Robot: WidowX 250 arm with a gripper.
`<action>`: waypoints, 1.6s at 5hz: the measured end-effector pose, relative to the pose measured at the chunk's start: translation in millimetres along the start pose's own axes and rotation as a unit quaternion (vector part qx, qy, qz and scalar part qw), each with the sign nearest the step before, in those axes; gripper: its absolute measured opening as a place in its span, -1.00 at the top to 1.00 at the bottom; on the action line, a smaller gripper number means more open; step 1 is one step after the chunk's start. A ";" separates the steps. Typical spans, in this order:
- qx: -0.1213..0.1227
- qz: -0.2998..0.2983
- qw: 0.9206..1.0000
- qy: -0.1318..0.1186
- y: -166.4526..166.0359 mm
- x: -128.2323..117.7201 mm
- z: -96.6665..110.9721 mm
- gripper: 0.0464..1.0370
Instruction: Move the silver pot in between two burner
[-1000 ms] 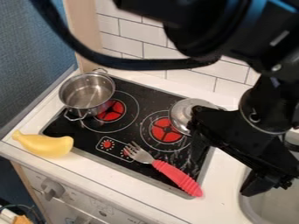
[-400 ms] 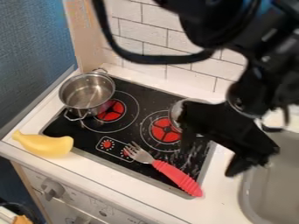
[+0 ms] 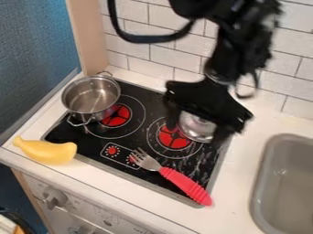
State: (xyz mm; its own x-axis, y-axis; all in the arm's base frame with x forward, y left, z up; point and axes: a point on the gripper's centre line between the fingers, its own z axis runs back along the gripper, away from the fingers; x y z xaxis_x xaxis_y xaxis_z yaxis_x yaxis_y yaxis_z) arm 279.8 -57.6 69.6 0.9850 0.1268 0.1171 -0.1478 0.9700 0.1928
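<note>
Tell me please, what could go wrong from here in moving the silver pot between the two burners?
The open gripper hangs over the silver domed object, so it might bump or take that instead of the pot.

The fork lies at the front between the burners; a pot set too far forward could land on it.

The white desk carries a black stove and a yellow toy; on the stove are a pot, a metal dome, a fork.

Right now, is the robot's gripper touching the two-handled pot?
Apart. The camera view shows black stovetop between the gripper and the pot.
</note>
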 end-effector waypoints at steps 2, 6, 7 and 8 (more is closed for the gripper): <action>0.007 0.054 0.998 0.021 73.7 31.9 -22.2 -0.93; -0.034 0.058 0.997 0.031 152.8 41.7 -93.1 -0.93; -0.044 0.051 0.997 0.042 150.3 40.1 -103.7 -0.93; -0.046 0.047 0.997 0.038 149.4 41.7 -103.7 -0.93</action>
State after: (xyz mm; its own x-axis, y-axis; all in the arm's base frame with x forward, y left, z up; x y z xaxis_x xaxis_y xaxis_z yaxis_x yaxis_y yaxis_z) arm 308.0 114.1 2.3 0.9714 0.2304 0.0567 -0.2350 0.9674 0.0943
